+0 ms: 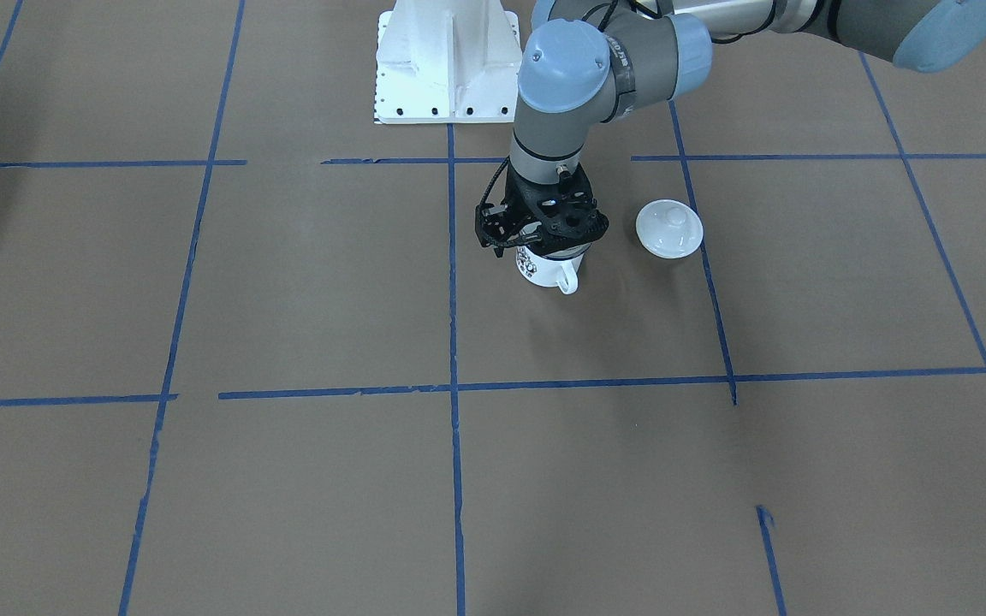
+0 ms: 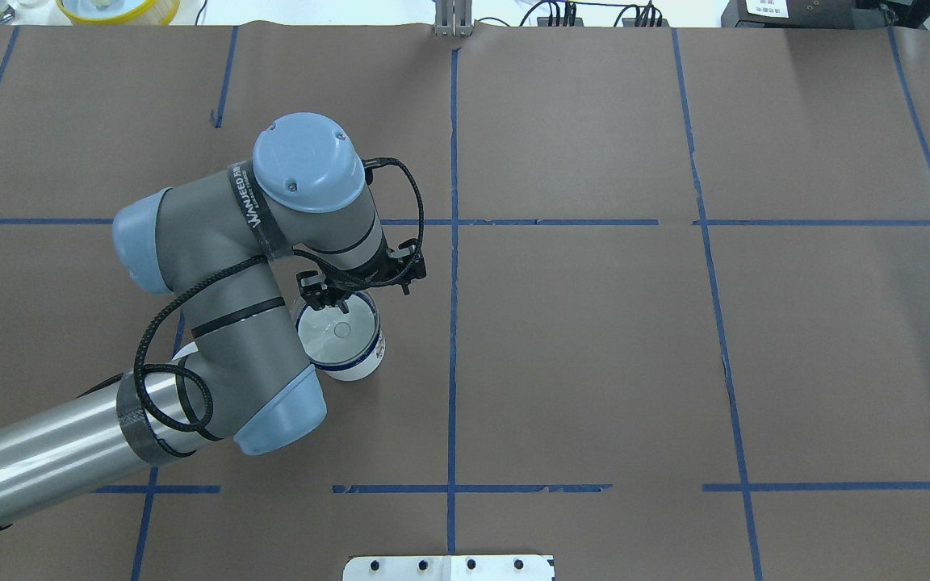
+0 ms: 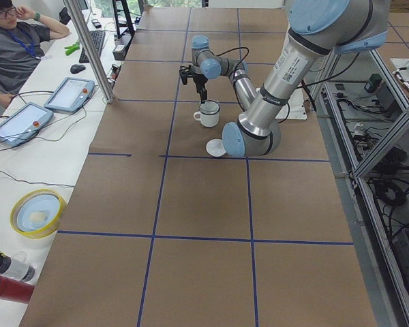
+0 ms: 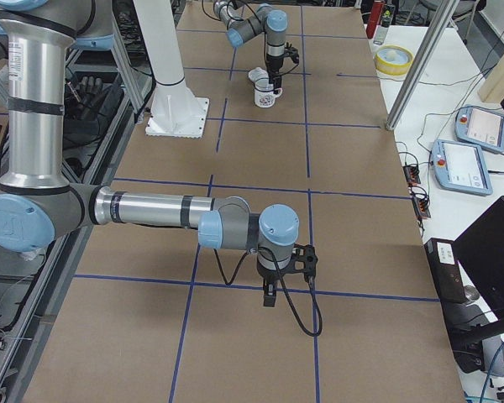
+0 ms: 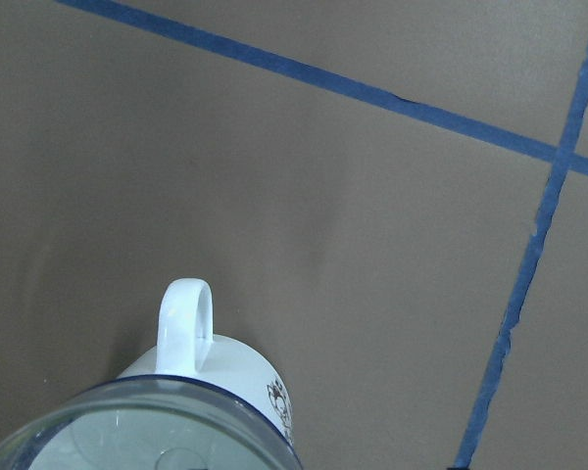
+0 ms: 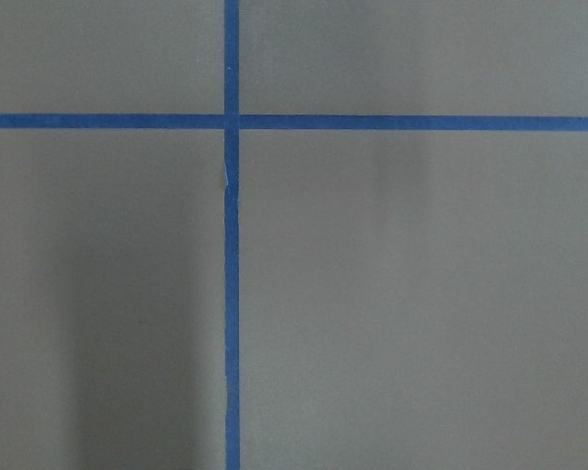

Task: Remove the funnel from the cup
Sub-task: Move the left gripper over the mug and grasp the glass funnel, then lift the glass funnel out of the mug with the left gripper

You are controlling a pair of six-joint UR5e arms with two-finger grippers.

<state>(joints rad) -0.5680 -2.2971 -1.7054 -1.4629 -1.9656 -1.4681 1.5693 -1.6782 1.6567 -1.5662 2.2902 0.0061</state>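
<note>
The cup [image 1: 546, 270] is a white enamel mug with a blue rim and its handle pointing away from the robot. It stands near the table's middle and also shows in the overhead view [image 2: 354, 367]. The clear funnel [image 2: 338, 329] sits in the cup's mouth, and its rim shows at the bottom of the left wrist view [image 5: 167, 421]. My left gripper [image 2: 342, 303] is low over the funnel's rim. Its fingertips are well apart, but I cannot tell whether they are moving or still. My right gripper [image 4: 270, 295] hangs over bare table far from the cup, and it is open.
A round white knobbed lid [image 1: 669, 228] lies on the table close beside the cup, on the robot's left. The white robot base [image 1: 448, 60] stands behind the cup. Blue tape lines mark the brown table into squares.
</note>
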